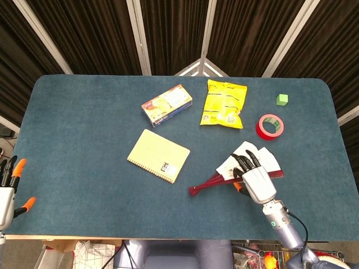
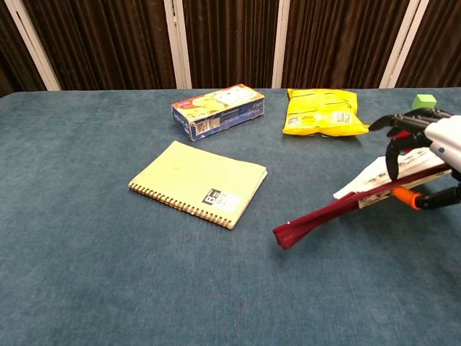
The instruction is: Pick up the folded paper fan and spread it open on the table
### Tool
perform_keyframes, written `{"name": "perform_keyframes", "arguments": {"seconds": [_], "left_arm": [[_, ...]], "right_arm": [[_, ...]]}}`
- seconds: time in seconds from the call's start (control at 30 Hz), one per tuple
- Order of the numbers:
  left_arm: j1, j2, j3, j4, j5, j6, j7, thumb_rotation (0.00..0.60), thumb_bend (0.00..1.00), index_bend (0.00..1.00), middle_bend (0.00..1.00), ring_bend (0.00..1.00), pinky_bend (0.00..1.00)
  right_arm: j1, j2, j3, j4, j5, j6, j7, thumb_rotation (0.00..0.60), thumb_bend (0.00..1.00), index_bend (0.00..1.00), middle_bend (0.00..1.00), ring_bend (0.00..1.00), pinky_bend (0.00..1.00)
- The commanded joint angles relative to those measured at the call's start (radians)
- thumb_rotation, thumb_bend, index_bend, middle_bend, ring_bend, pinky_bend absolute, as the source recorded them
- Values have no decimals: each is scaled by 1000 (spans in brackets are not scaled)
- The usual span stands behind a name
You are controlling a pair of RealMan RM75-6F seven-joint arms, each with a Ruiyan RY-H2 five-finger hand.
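Note:
The paper fan has dark red ribs and white paper, and is partly spread. My right hand grips it near its outer end and holds it lifted off the blue table, the rib end pointing down to the left. Black fingers curl over the white paper. My left hand shows only at the head view's left edge, off the table, with orange-tipped fingers apart and nothing in it.
A yellow spiral notebook lies left of the fan. Behind are a snack box, a yellow chip bag, a red tape roll and a small green cube.

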Motion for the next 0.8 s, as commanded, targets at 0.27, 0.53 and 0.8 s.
{"name": "perform_keyframes", "arguments": {"seconds": [0.27,0.53,0.8], "left_arm": [[-21,-14,4,7,8,-32,29,600,130,51,0,0,0],[-69,-38,6,51,38,-89,2,600,131,52,0,0,0],[-125,-78,1,107,40,-166,-54,600,131,52,0,0,0]], "right_arm": [[88,116,65,-170,29,-96,-47,600,472,845,200,235,140],[155,194,119,-331,70,-185,-96,600,472,886,200,237,143],[231,255,195,-486,116,-265,-191,600,472,900,200,238,149]]}}
